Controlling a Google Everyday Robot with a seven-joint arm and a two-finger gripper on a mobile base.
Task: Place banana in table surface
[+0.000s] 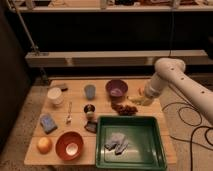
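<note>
The banana (138, 100) is a pale-yellow shape at the right edge of the table surface (103, 102), just right of the purple bowl (116, 89). My gripper (144, 96) at the end of the white arm (172, 80) reaches in from the right and sits right at the banana. I cannot tell whether the banana rests on the wood or hangs above it.
Dark grapes (125, 108) lie just in front of the banana. A green tray (152, 150) holds a grey cloth (116, 143). A blue cup (90, 91), white cup (55, 95), spoon (69, 114), blue sponge (48, 122), red bowl (69, 145) and orange fruit (44, 145) stand to the left. Cables (192, 125) lie on the floor to the right.
</note>
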